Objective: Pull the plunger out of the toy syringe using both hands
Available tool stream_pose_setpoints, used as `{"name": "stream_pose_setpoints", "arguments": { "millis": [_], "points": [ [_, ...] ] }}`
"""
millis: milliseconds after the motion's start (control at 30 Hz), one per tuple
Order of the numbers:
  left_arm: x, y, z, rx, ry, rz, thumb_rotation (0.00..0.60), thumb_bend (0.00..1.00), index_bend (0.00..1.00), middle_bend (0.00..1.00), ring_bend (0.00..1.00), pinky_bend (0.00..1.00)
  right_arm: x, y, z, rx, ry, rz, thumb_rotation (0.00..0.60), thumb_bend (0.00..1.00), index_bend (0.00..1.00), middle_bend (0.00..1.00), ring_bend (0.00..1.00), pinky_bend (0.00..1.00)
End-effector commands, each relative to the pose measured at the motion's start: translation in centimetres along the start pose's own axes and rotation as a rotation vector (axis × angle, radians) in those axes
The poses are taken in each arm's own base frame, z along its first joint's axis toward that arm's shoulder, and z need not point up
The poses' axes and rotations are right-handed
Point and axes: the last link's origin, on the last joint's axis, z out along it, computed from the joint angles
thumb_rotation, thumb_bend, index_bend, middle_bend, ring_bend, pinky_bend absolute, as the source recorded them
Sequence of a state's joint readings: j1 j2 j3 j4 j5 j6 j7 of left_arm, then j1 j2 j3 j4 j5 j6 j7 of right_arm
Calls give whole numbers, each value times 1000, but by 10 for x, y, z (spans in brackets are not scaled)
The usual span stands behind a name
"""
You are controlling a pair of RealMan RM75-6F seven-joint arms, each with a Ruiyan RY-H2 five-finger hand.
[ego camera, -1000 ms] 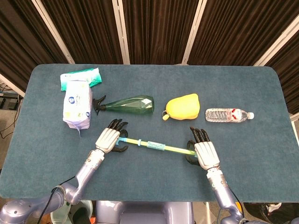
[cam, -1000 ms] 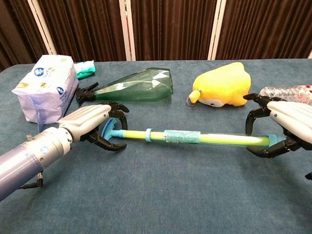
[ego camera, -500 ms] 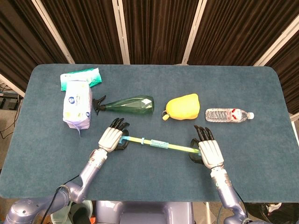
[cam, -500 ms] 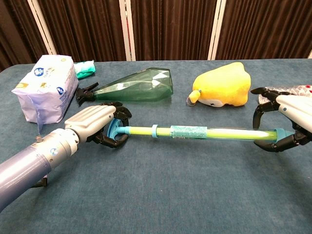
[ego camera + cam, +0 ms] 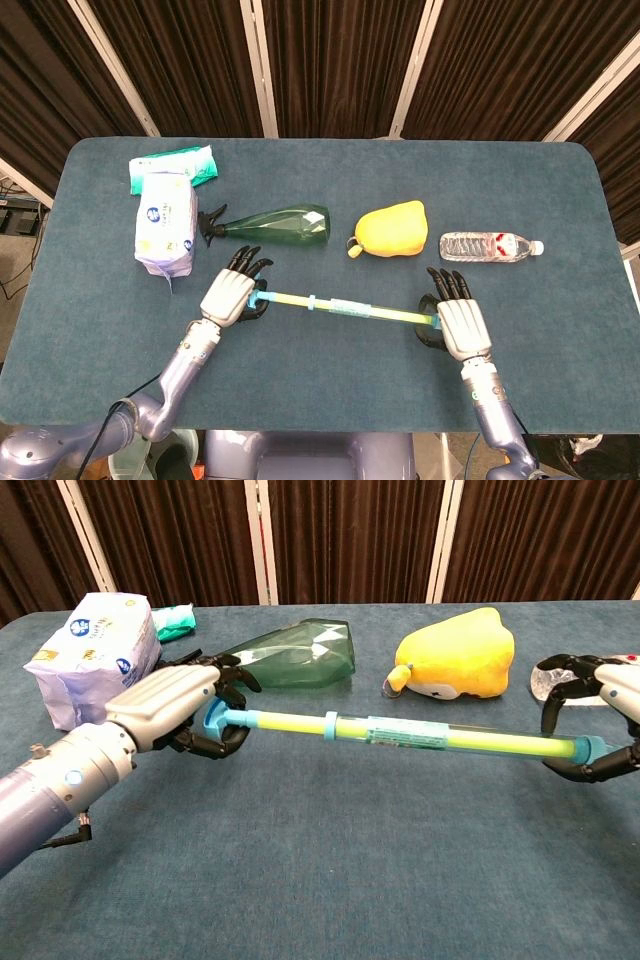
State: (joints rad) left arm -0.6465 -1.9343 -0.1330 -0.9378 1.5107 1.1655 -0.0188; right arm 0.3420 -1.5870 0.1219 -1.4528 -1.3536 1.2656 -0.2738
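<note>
The toy syringe (image 5: 350,308) (image 5: 420,738) hangs level above the blue table, stretched between my two hands. My left hand (image 5: 230,295) (image 5: 175,705) grips the blue plunger handle (image 5: 218,720) at its left end. My right hand (image 5: 460,322) (image 5: 605,720) holds the blue-capped far end of the clear barrel (image 5: 590,748). A yellow-green plunger rod (image 5: 285,720) shows bare between the handle and the barrel's blue collar (image 5: 330,723). The rest of the rod runs inside the barrel.
Behind the syringe lie a green spray bottle (image 5: 275,225) (image 5: 290,660), a yellow plush toy (image 5: 392,230) (image 5: 455,665) and a water bottle (image 5: 490,246). A white wipes pack (image 5: 165,225) (image 5: 95,655) and a green packet (image 5: 172,165) sit at the back left.
The right hand has drawn the barrel to the right and the syringe has risen. More bare rod shows between the handle and the collar than before.
</note>
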Motion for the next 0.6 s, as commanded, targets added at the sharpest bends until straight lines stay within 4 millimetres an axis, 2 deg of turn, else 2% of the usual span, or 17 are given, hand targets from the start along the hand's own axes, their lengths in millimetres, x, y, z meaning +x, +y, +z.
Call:
{"name": "stream_pose_setpoints", "arguments": {
  "millis": [33,600],
  "points": [
    [6,-2,-4,-7,11,16,600,483,708,195,9,0,1,2,-1,-7,3,2,600,433,740,112,0,0],
    [19,-10,-18,-12,15,44,600,481,709,195,9,0,6,22,1,-64,23,-24,600,455,837,184,0,0]
  ]
}}
